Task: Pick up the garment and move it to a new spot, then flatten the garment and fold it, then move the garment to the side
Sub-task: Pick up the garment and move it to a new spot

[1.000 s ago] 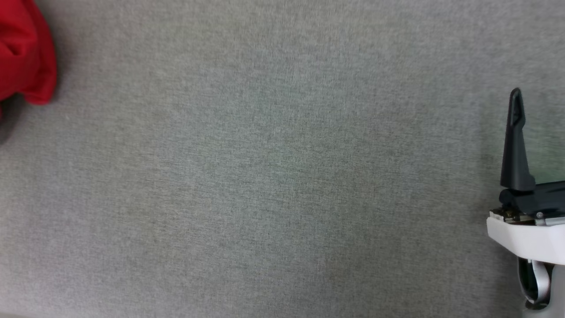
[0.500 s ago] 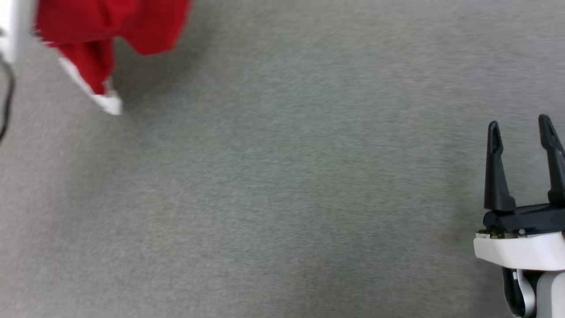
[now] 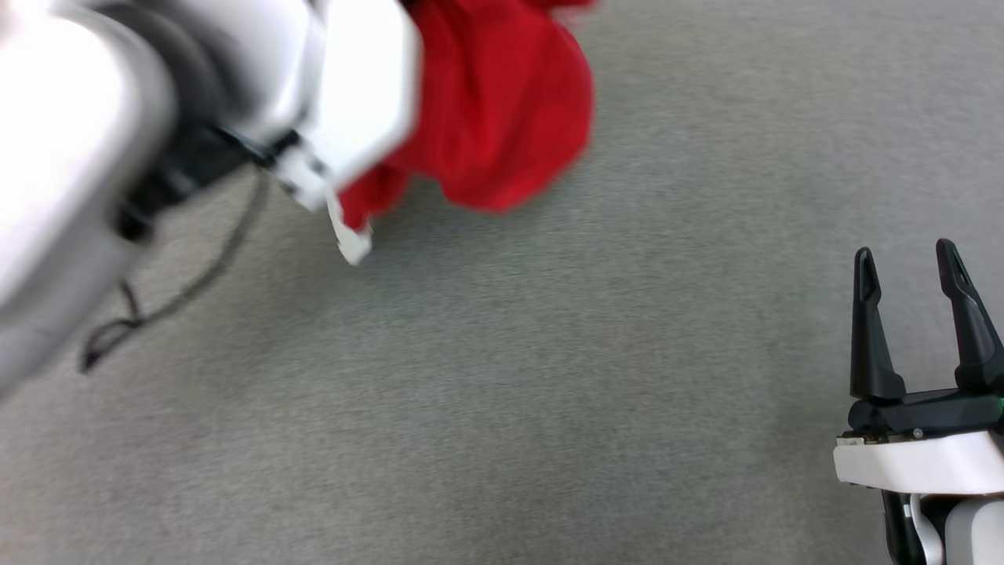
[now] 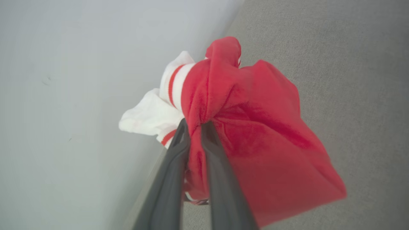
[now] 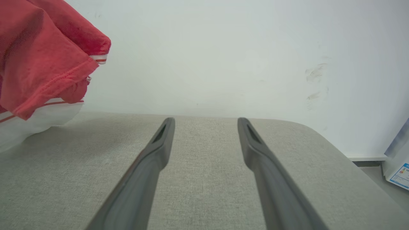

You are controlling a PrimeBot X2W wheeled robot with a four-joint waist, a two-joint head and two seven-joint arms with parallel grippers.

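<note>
- left forearm [image 3: 149, 118]: pale casing with dark joints, blurred, large in the head view; over the left part of the grey woven surface [image 3: 549, 408]
- cable [image 3: 196, 275]: thin, dark, looping beneath that forearm over the surface's left part; whether it touches the surface cannot be told
- left gripper [image 4: 195, 125]: two long dark fingers drawn close together, clamped on a bunched fold of the garment [image 4: 265, 143]; raised above the surface, near its far edge
- garment: red jersey cloth crumpled into a hanging bundle; white sleeve with red stripes bulging out beside the fingers; stitched red hem and striped trim visible from the right wrist; over the far part of the surface, left of its middle; lowest white fold at or just above the surface, contact unclear
- grey woven surface: flat, plain weave, rounded far-right corner in the right wrist view
- right gripper [image 3: 904, 253]: fingers spread wide apart, bare surface showing between them, tips pointing toward the surface's far edge; over the near-right part of the surface, well apart from the garment
- wall [image 5: 207, 48]: pale, upright behind the surface's far edge, faint scuff marks toward the right
- pale object [image 5: 399, 166]: blue-printed label, beyond the surface's far-right corner, cut off by the frame edge
</note>
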